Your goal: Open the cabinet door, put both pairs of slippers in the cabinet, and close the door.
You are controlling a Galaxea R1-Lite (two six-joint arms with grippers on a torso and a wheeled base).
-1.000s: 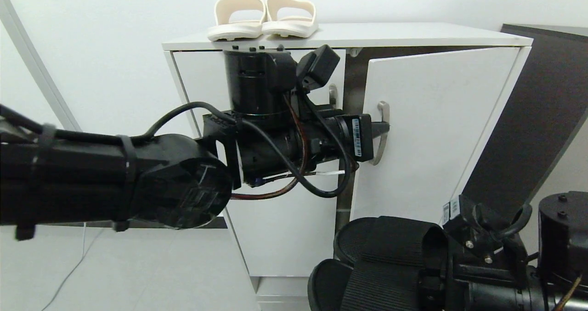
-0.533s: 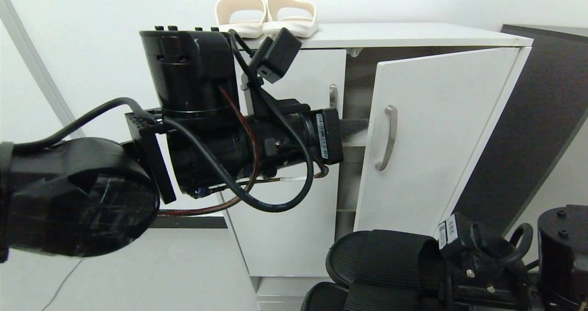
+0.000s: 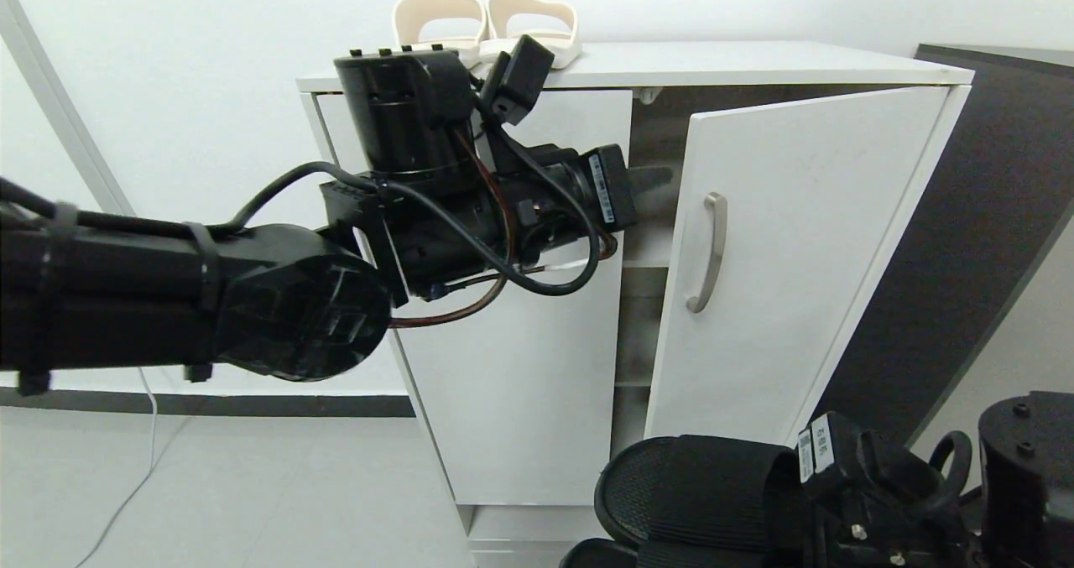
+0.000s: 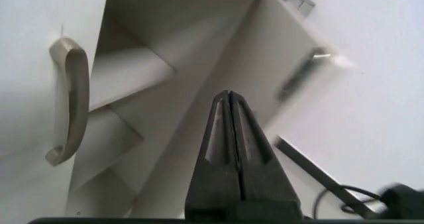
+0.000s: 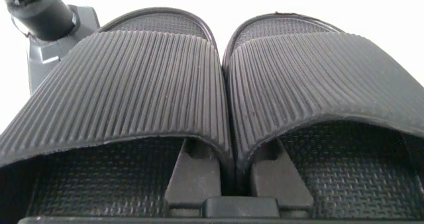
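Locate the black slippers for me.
In the head view the black slippers sit low on the right, held in the right gripper, below the open cabinet door.

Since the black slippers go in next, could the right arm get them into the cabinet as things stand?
Probably not yet: the right door is only partly open, leaving a narrow gap for the black slippers, and the left gripper sits before it.

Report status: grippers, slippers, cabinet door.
Left gripper shut, empty, at cabinet gap. Right gripper shut on black ribbed slippers. White cabinet door partly open. Cream slippers on top.
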